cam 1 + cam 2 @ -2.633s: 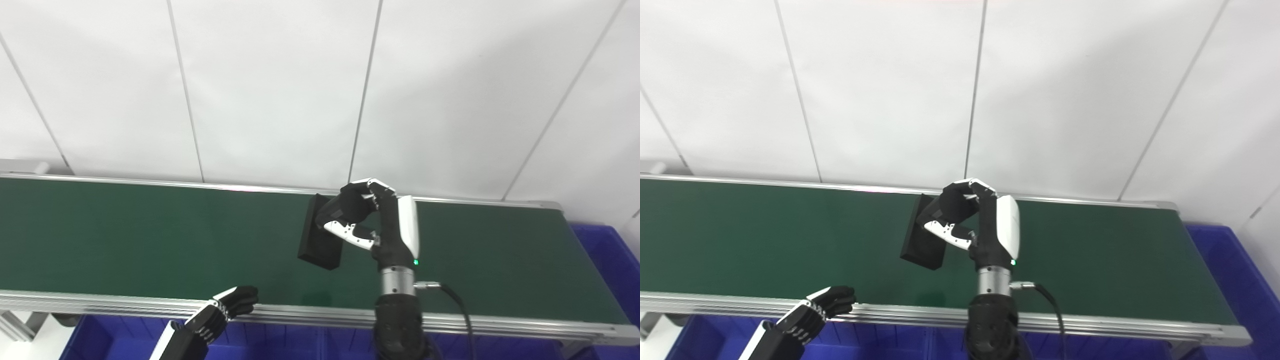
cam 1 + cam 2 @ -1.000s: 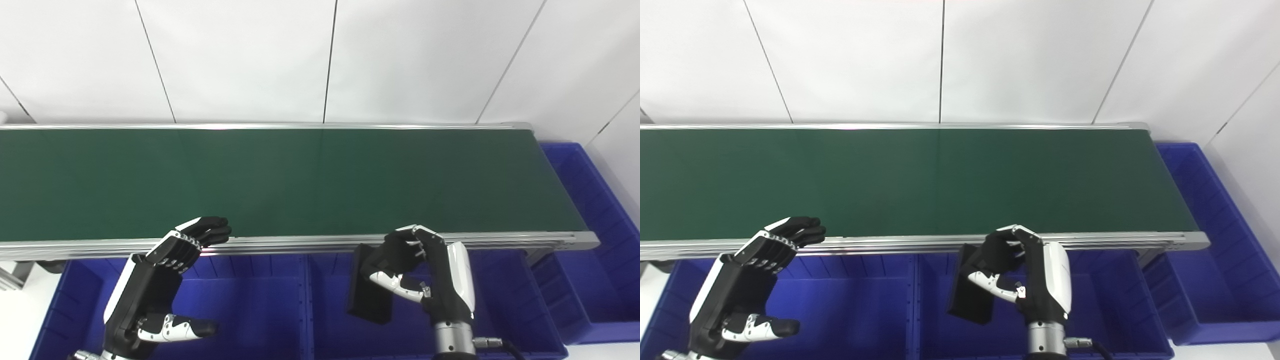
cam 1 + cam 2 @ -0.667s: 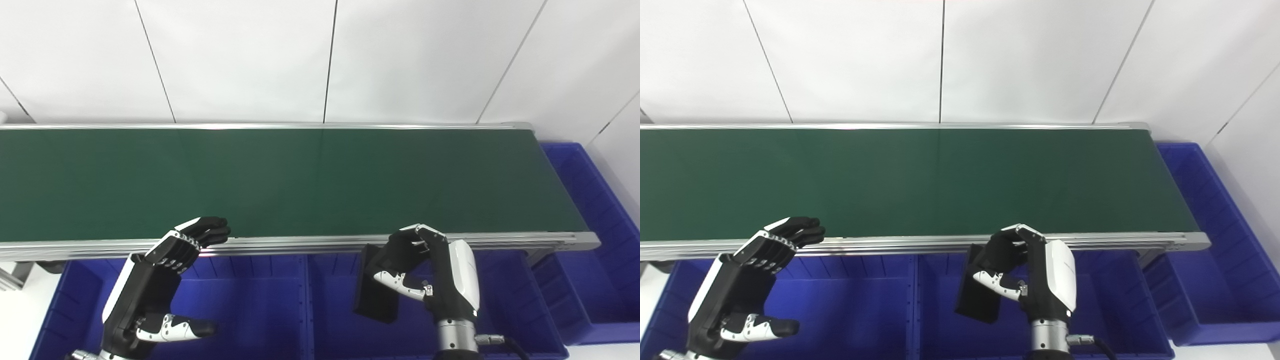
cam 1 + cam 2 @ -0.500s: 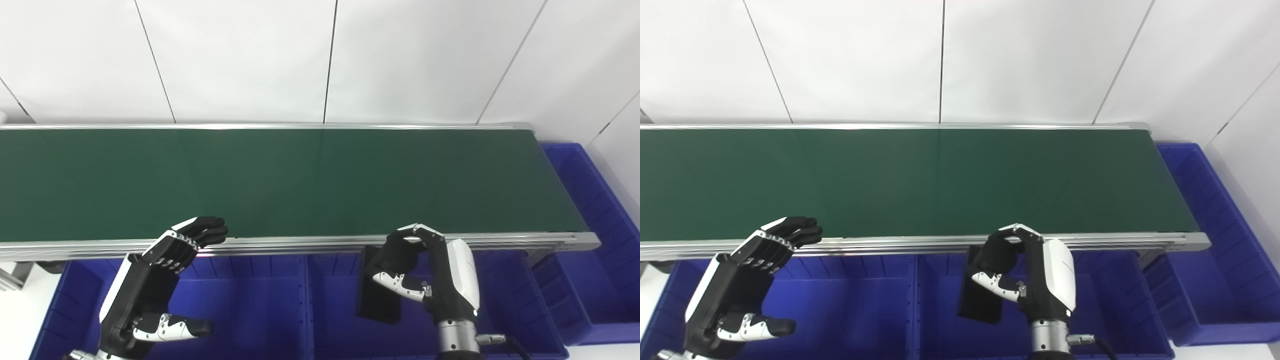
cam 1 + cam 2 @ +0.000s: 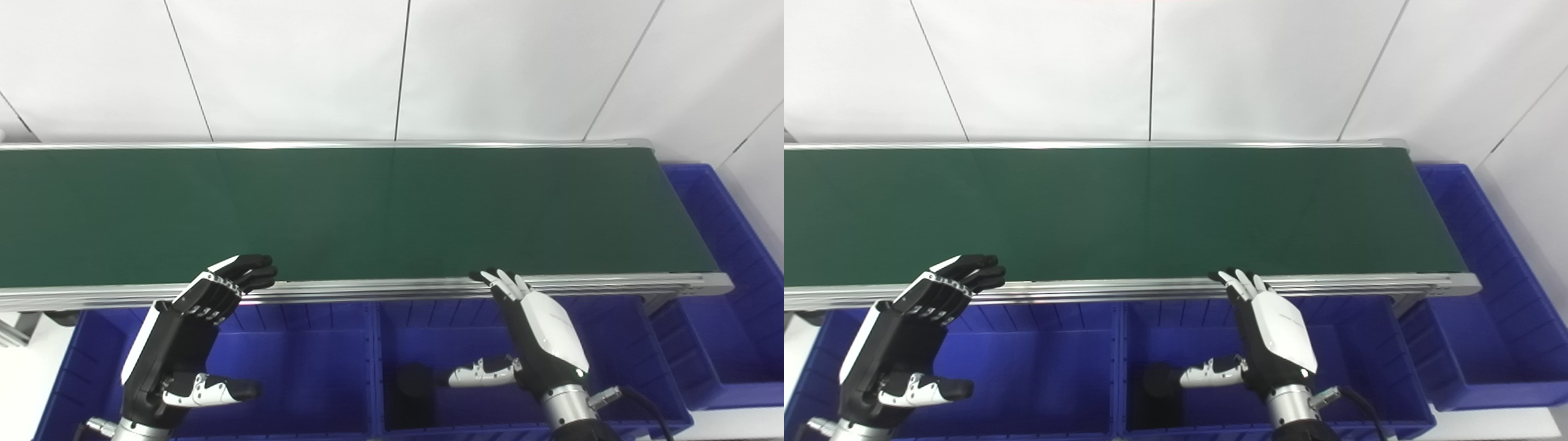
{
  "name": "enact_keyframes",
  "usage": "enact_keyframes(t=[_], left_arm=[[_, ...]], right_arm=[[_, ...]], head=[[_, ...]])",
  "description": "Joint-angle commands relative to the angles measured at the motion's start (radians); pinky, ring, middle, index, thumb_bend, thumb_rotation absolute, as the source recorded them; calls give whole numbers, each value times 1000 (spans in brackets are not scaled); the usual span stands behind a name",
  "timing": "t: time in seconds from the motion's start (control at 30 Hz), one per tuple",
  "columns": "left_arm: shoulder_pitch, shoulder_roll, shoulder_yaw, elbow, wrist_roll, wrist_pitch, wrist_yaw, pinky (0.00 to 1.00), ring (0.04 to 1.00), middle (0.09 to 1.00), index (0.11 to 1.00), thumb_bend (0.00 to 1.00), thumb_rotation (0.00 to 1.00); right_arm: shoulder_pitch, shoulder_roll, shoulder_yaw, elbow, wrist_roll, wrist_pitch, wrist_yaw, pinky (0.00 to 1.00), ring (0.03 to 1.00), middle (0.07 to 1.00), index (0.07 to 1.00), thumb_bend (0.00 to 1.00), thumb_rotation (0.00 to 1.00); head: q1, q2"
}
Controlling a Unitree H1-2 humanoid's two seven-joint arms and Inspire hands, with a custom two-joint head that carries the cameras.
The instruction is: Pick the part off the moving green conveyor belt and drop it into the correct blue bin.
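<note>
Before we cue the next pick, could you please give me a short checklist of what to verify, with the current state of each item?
1. Right hand empty and open: ok, fingers spread, nothing held.
2. Left hand empty and open: ok, it hovers at the near rail with thumb apart from the fingers.
3. Black part inside a bin: ok, it lies low in the middle blue bin, below the right hand's thumb.
4. Part settled flat: cannot tell, it is dark against the shadowed bin floor.
5. Green conveyor belt carrying a new part: not ok, none shows on the visible stretch.
6. Correct bin chosen: cannot tell, no labels are visible.
</note>
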Motion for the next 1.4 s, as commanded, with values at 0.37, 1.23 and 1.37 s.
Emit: enact_keyframes(t=[0.37,1.23,1.37], left_arm=[[-26,8,3,2,50,-5,14,778,790,813,803,924,352],[-79,-29,-25,50,85,-10,30,768,793,809,805,922,337],[-98,-42,-30,85,113,-22,33,776,792,808,803,902,314]], right_arm=[[18,63,-38,29,280,-160,-118,906,973,976,950,1000,279],[3,20,-48,167,710,-337,-229,868,923,942,932,994,264],[2,-8,-62,180,751,-357,-230,889,931,952,947,1000,282]], head=[[1,1],[31,-29],[40,-47]])
